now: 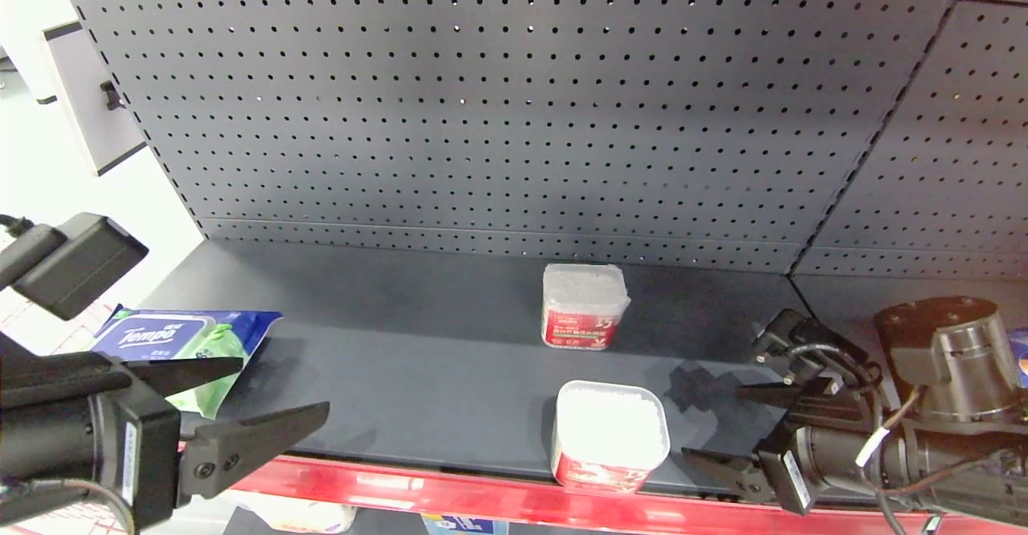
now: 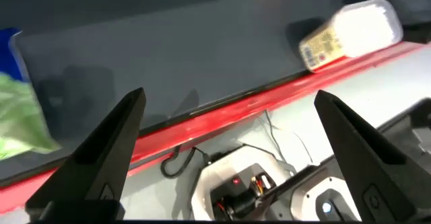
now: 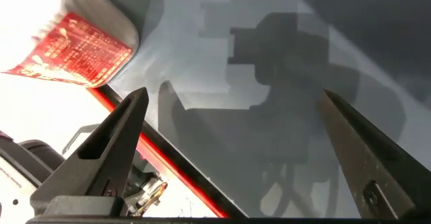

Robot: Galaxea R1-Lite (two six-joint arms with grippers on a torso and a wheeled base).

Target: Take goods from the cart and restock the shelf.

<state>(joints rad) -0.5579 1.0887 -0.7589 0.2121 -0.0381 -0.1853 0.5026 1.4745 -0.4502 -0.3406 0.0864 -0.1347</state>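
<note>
Fingers (image 1: pixel 257 434) spread wide and empty, the left gripper (image 1: pixel 281 390) hovers at the shelf (image 1: pixel 418 374) front edge beside a blue-green wipes pack (image 1: pixel 193 342). The right gripper (image 1: pixel 715 422), likewise spread and empty, sits just beside the front red-labelled tub (image 1: pixel 610 439); a second tub (image 1: pixel 584 306) stands behind it.

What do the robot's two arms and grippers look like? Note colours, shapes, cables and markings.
Both grippers are black. The left gripper has two flat fingers tapering to points, on a boxy block with a white label. The right gripper has the same pointed fingers. The right arm is a round tube with a grey metal joint, loose black cables and a white tag.
</note>
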